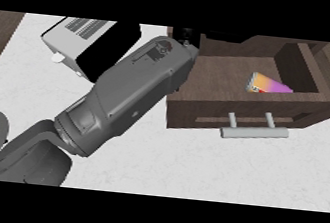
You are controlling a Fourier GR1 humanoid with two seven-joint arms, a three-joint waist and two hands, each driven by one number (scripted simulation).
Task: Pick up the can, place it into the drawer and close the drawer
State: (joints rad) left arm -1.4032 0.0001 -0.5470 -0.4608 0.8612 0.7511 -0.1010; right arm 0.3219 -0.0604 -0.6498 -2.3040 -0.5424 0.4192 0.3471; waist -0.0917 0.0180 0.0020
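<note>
On the white marbled bench point(192, 171), the open dark wooden drawer point(220, 114) already holds the rainbow-coloured can point(268, 85). Beyond its far-left corner, the robot hand point(186, 35) is barely visible, grip unreadable. Withdrawing carelessly could snag the drawer wall.

You see a dark, matt wooden drawer point(272, 111) with a smooth, pale metal handle point(253, 133), a glossy multicoloured can point(267, 84) inside, on a white, marble-like speckled surface point(214, 173).
</note>
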